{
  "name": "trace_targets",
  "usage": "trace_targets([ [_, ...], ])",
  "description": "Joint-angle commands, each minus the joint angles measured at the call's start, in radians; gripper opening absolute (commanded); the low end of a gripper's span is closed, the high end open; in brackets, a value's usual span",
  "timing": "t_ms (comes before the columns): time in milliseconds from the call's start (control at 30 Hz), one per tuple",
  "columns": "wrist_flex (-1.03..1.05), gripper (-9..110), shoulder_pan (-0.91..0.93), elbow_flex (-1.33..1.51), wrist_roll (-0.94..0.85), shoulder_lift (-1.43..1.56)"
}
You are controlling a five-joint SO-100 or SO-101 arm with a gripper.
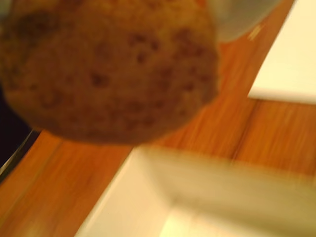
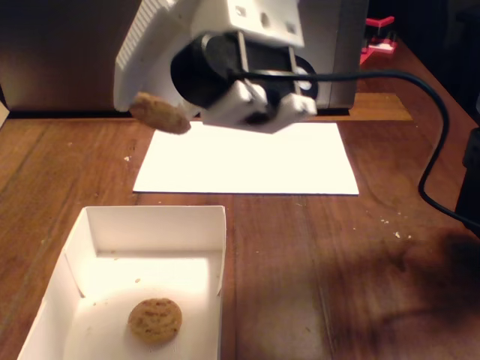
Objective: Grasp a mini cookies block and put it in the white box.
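My gripper (image 2: 154, 105) is shut on a brown mini cookie (image 2: 160, 114) and holds it in the air, above the table and behind the far left corner of the white box (image 2: 150, 229). In the wrist view the held cookie (image 1: 108, 69) fills the upper left, blurred, and the box's far wall (image 1: 222, 182) lies just below it. The box is a shallow open white tray at the lower left of the fixed view. A second cookie (image 2: 154, 320) lies flat on its floor near the front.
A flat white paper sheet (image 2: 247, 157) lies behind the box; it also shows in the wrist view (image 1: 291, 54). A black cable (image 2: 420, 82) arcs to the right. A grey housing (image 2: 341, 45) and a red object (image 2: 379, 41) stand at the back.
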Motion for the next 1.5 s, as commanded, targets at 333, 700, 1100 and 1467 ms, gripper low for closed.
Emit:
trace_targets([
  [333, -0.091, 17, 0.006, -0.055, 0.175, -0.170],
  [700, -0.158, 17, 0.011, 0.060, 0.224, -0.204],
  [1100, -0.201, 21, -0.003, 0.103, 0.233, -0.227],
  [1467, -0.201, 37, 0.008, 0.103, 0.215, -0.242],
])
